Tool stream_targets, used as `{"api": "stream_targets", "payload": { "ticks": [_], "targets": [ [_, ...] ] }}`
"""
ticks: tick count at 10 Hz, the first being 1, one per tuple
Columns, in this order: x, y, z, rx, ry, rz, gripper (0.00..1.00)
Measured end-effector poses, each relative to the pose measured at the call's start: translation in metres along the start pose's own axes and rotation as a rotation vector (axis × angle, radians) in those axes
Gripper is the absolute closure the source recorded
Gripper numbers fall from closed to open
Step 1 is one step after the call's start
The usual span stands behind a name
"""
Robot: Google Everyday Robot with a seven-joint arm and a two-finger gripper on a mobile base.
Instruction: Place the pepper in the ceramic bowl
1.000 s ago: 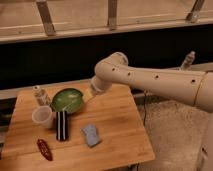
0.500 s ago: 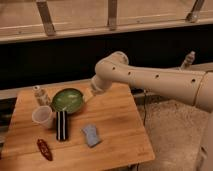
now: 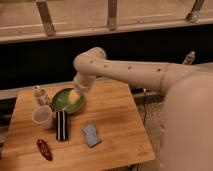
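Since the earlier frames the big cream-coloured robot arm has swung left, bringing its gripper from beside the wide glossy green ceramic bowl to over that bowl's right rim. Whether it is spread or closed I cannot tell (the pepper is nowhere near it). On the square wooden table, a black striped rectangular block lies just in front of the bowl, with a pale translucent plastic cup at the bowl's front left. The small slender dark red pepper lies well in front of the bowl, past the cup, untouched. By my reading nothing is done yet: reaching, grasping, carrying and dropping all remain.
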Motion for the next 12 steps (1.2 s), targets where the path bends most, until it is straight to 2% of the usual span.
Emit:
{"api": "stream_targets", "payload": {
  "ticks": [1,7,10,12],
  "targets": [
    [-0.01,0.02,0.01,-0.012,0.026,-0.048,0.38],
    [-0.012,0.024,0.015,-0.015,0.05,-0.077,0.38],
    [0.003,0.059,0.029,-0.041,0.06,-0.09,0.38],
    [0.025,0.105,0.046,-0.071,0.058,-0.09,0.38]
  ]
}}
